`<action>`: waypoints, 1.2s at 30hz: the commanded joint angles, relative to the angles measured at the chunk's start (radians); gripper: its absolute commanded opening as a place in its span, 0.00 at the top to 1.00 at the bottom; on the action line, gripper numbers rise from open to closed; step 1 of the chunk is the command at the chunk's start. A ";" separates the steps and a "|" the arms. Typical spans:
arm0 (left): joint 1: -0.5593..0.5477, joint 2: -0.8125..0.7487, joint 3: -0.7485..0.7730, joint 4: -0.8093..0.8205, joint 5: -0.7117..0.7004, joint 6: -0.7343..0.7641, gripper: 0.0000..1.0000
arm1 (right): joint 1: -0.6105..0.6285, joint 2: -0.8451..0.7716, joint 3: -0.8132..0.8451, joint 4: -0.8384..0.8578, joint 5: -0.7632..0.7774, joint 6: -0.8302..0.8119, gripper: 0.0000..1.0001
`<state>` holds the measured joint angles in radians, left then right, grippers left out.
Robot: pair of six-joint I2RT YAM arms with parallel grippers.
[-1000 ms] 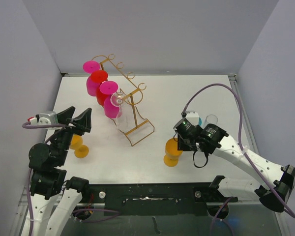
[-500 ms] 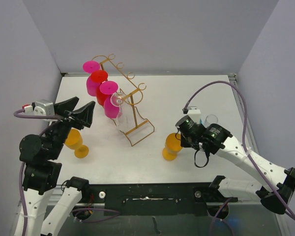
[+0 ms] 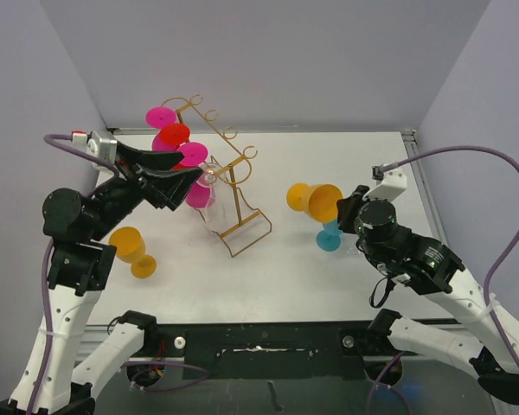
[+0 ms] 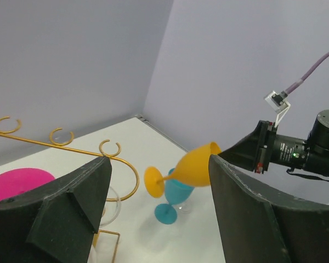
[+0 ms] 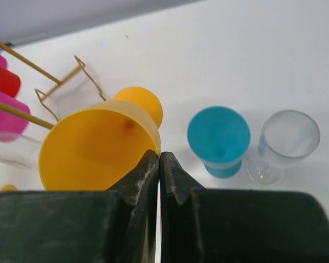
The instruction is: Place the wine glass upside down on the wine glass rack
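You're holding the orange glass on its side above the table, the right gripper pinching its rim and its foot pointing at the rack. Bare white tabletop is lying between them (a teal glass is standing just beneath). Your left gripper is hovering spread beside the rack's hung pink glasses. Grey walls are enclosing three sides.

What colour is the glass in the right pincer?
Orange; the orange stemmed wine glass shows best in the right wrist view.
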<state>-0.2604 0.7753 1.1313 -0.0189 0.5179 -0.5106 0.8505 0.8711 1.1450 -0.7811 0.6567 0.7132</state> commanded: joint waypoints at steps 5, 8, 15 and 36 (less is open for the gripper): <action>-0.003 0.107 0.049 0.282 0.182 -0.269 0.31 | -0.007 -0.105 -0.063 0.460 0.112 -0.131 1.00; -0.013 0.142 0.048 0.381 0.174 -0.379 0.32 | -0.007 -0.128 -0.090 0.609 0.104 -0.165 1.00; -0.114 0.227 0.072 0.507 0.042 -0.511 0.32 | -0.007 -0.157 -0.174 0.991 0.018 -0.215 1.00; -0.282 0.513 0.155 0.703 -0.421 -0.839 0.34 | -0.009 0.049 -0.188 1.473 -0.350 -0.159 1.00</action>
<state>-0.5335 1.2888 1.2259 0.5358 0.1982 -1.2518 0.8494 0.8921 0.9474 0.5476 0.3958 0.5167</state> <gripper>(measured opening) 0.675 0.025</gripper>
